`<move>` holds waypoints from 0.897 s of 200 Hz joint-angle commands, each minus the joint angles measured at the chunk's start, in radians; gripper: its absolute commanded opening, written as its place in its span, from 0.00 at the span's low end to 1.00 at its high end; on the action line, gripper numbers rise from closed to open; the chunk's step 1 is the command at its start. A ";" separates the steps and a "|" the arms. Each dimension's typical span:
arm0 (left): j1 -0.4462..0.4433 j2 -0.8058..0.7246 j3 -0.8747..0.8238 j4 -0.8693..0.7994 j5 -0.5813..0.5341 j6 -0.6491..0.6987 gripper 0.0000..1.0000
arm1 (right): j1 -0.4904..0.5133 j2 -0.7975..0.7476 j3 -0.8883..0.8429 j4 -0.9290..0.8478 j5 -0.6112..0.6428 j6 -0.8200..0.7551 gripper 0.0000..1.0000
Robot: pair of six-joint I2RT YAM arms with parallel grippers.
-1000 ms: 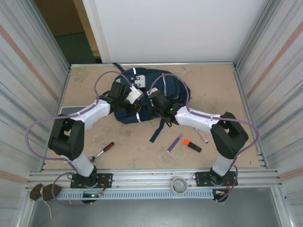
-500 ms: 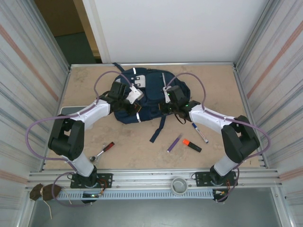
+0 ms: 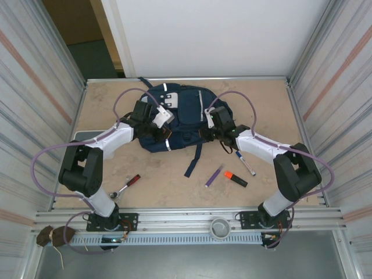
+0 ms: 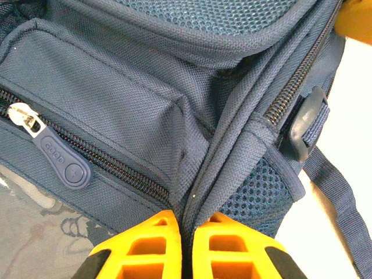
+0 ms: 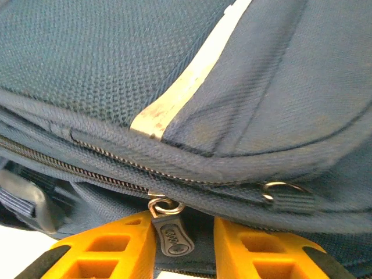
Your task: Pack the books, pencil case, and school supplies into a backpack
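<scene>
The navy backpack (image 3: 185, 110) lies at the back middle of the table. My left gripper (image 3: 156, 129) is at its left side; in the left wrist view the left gripper (image 4: 189, 235) is shut on a fold of backpack (image 4: 145, 104) seam fabric beside a zipper. My right gripper (image 3: 209, 130) is at the pack's right side. In the right wrist view the right gripper (image 5: 183, 244) is open, and a zipper pull (image 5: 172, 233) hangs loose between its fingers. A purple pen (image 3: 214, 175), orange highlighter (image 3: 235, 178) and blue-capped white marker (image 3: 244, 163) lie on the table. Books and pencil case are out of view.
A red-handled metal tool (image 3: 128, 185) lies near the left arm's base. A backpack strap (image 3: 195, 158) trails toward the front. Metal walls close in both sides, and a grey flat object (image 3: 81, 136) sits at the left edge.
My right gripper slid from the backpack's middle to its right side, then opened and released the zipper pull. The left gripper kept its hold, shifting only slightly.
</scene>
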 commanded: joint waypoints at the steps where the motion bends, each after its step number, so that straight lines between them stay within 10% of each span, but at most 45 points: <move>1: 0.018 -0.046 -0.001 -0.002 0.041 -0.011 0.00 | 0.025 0.032 0.039 -0.029 0.090 -0.052 0.34; 63: 0.017 -0.043 0.000 -0.002 0.044 -0.011 0.00 | 0.094 0.077 0.086 -0.047 0.292 -0.087 0.37; 179: 0.016 -0.044 0.001 -0.015 -0.003 0.016 0.00 | 0.080 0.022 0.083 -0.100 0.322 -0.092 0.05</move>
